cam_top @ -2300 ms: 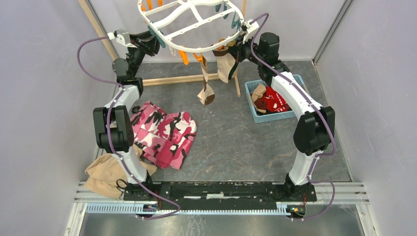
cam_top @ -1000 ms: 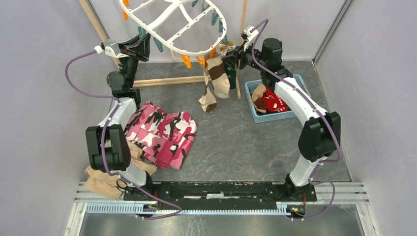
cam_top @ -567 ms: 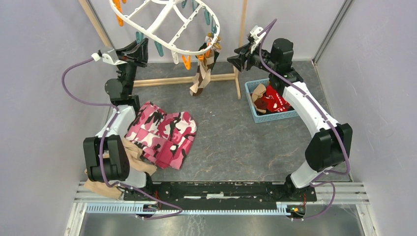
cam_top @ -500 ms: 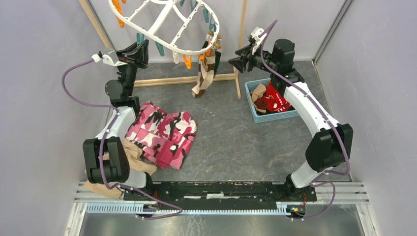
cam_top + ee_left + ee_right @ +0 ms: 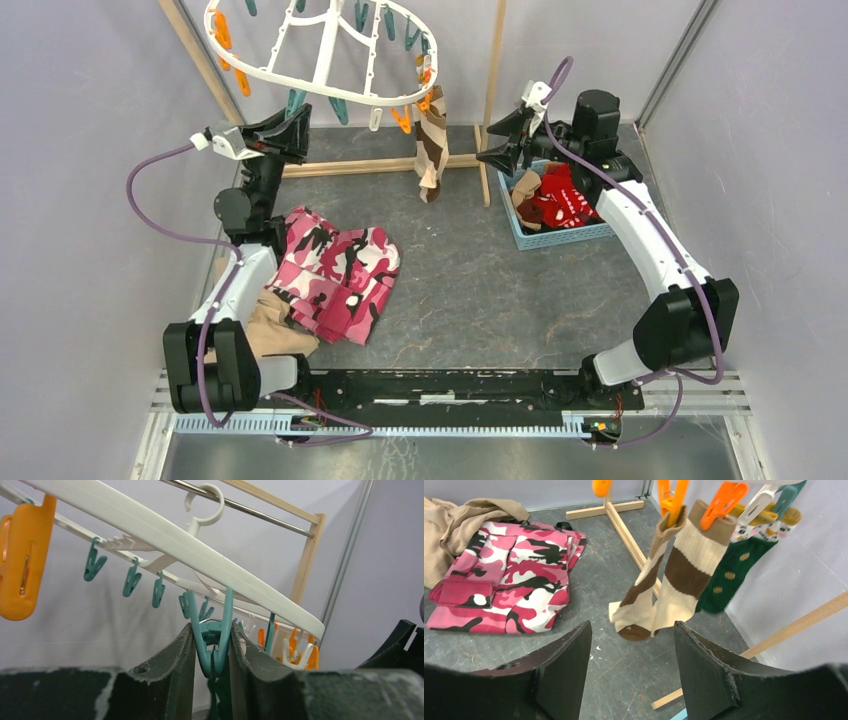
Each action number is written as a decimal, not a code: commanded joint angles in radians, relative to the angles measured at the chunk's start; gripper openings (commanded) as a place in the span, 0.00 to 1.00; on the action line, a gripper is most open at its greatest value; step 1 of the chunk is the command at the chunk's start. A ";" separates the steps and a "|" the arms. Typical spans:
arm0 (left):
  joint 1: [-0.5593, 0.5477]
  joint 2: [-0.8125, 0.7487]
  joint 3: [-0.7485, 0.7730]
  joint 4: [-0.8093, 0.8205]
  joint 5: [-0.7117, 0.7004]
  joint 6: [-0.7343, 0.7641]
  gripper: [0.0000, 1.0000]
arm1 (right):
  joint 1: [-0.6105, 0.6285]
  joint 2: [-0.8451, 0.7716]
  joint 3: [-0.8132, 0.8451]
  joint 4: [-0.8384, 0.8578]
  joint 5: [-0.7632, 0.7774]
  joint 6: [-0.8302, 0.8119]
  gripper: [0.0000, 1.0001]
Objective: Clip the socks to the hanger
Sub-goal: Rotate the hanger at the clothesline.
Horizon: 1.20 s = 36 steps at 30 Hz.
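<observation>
Tan cloth: soft crumpled fabric at the near left of the counter, partly hidden by the left arm.
Camouflage garment: pink, folded flat on the grey stone-like surface, touching the tan cloth.
Left claw: raised to the left rim of the hanger; narrow, with its dark fingers pinching a teal clip from both sides.
Hanger: white plastic oval frame with cross bars, hanging over the far side; orange, teal and white clips dangle from it.
Socks: two tan brown-striped socks hang from orange clips at the right rim; a dark green sock with tan dots hangs just behind them.
Wooden stand: one upright pole is between the hanging socks and the right claw.
Right claw: wide open, holds nothing, faces the striped socks but stays apart from them.
Basket: blue slotted plastic at the far right; a red patterned sock and a tan one lie inside.
</observation>
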 commanded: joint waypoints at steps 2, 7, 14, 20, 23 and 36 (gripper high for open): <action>-0.037 -0.078 -0.051 -0.038 0.030 0.003 0.02 | -0.021 -0.051 -0.045 -0.053 -0.069 -0.051 0.67; -0.123 -0.125 -0.075 -0.096 0.025 0.045 0.02 | -0.037 -0.060 -0.065 -0.080 -0.087 -0.056 0.68; -0.160 -0.130 -0.067 -0.157 -0.028 0.095 0.12 | -0.044 -0.060 -0.051 -0.117 -0.101 -0.068 0.69; -0.160 -0.111 -0.041 -0.183 -0.051 0.095 0.38 | -0.056 -0.073 -0.053 -0.145 -0.101 -0.091 0.71; -0.160 -0.121 -0.047 -0.194 -0.053 0.102 0.46 | -0.064 -0.082 -0.055 -0.165 -0.103 -0.109 0.71; -0.159 -0.272 -0.139 -0.294 -0.078 0.123 0.61 | -0.099 -0.119 -0.075 -0.236 -0.127 -0.173 0.73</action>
